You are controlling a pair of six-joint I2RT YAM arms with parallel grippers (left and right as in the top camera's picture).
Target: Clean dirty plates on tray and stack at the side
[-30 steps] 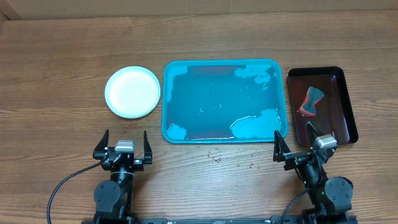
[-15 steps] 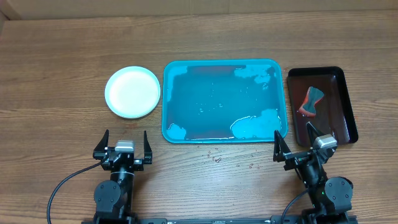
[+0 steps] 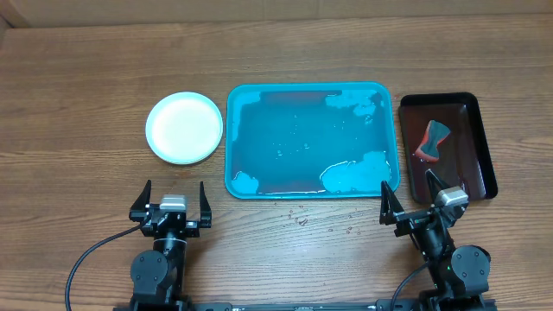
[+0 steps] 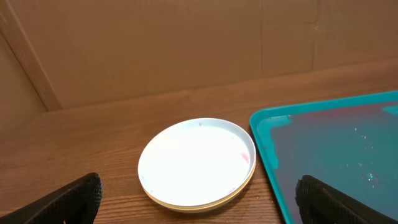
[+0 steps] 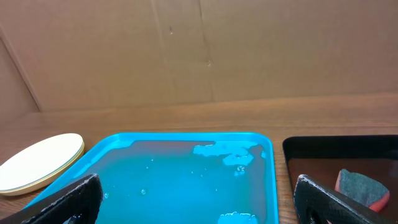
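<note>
The plates (image 3: 184, 128) sit as one stack on the table left of the tray, whitish top with a yellow-green rim below; the stack also shows in the left wrist view (image 4: 197, 162) and the right wrist view (image 5: 40, 162). The teal-blue tray (image 3: 235, 138) lies at the middle, wet with a film of water, with no plate on it; it also shows in the left wrist view (image 4: 264, 143) and the right wrist view (image 5: 186, 138). My left gripper (image 3: 174, 206) is open and empty near the front edge. My right gripper (image 3: 422, 200) is open and empty, in front of the tray's right corner.
A small dark tray (image 3: 480, 155) stands right of the teal tray and holds a red and grey sponge (image 3: 432, 142). Water drops (image 3: 302, 221) lie on the wood in front of the tray. A cardboard wall (image 5: 199, 50) rises behind the table.
</note>
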